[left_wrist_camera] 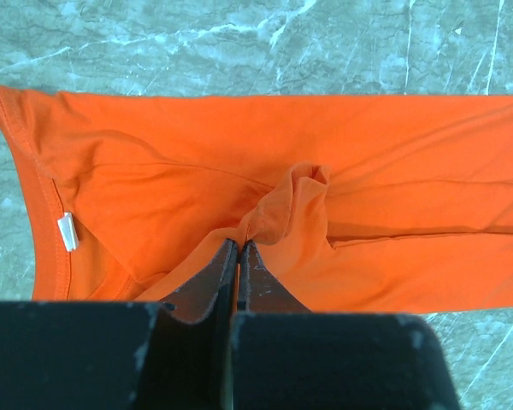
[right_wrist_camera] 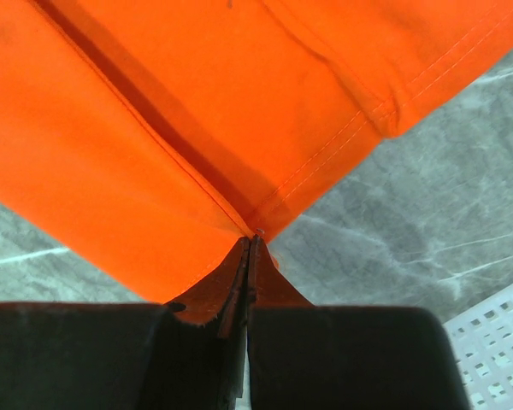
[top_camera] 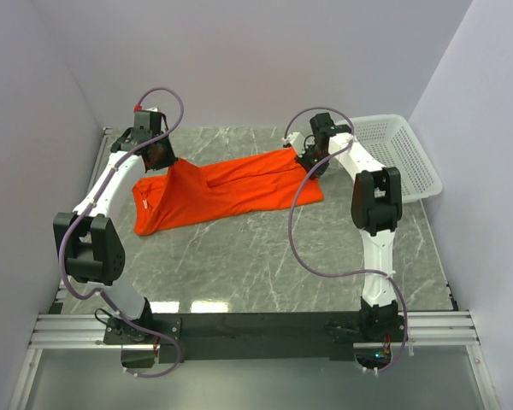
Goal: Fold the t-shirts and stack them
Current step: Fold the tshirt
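On the marble table (top_camera: 239,265), toward the back, the shirt (top_camera: 231,192) lies stretched out sideways between the two arms. Left gripper (left_wrist_camera: 238,249) is clamped on a bunched fold near the collar end, holding that bit up in a little peak off the table. Right gripper (right_wrist_camera: 250,243) is pinched tight on a hemmed corner at the other end, with the cloth fanning away from its tips. White basket (top_camera: 402,154) sits just past the right gripper, in the far right corner.
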{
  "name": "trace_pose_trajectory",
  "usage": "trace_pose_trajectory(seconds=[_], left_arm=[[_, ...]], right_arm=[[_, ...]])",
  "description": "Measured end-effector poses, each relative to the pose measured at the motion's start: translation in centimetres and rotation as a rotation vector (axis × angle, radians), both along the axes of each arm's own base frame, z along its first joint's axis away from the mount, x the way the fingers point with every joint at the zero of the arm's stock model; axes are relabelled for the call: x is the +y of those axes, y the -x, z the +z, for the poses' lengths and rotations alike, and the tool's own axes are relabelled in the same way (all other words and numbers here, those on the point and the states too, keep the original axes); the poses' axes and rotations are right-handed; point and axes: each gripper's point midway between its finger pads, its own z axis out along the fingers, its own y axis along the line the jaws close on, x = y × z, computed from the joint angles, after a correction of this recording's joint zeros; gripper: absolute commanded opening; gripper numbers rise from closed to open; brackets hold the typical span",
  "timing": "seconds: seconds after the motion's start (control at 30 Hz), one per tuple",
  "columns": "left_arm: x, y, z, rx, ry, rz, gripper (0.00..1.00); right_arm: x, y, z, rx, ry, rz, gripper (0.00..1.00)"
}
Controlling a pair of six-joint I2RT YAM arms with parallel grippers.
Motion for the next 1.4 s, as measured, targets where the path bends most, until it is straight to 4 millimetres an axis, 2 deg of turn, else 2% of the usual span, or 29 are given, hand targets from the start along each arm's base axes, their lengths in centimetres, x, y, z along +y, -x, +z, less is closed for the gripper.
trace_pose_trajectory(seconds=[0.57,0.97,1.4], left_arm=[[0.1,-0.1,-0.8,0.005,-0.006,0.000,0.01],[0.2,-0.4,-3.6,0.070,-0.030,-0.015,0.00],[0.3,-1.1,-4.6,0.088,-0.044,-0.012,0.00]], right_arm=[[0.2,-0.9,-0.4,-0.023,0.026,-0.029,0.02],[0.1,-1.1,-0.3,-0.031,0.028,-0.042,0.03],[0.0,-1.2,-0.3,-0.035,0.034,-0.055,0.04]])
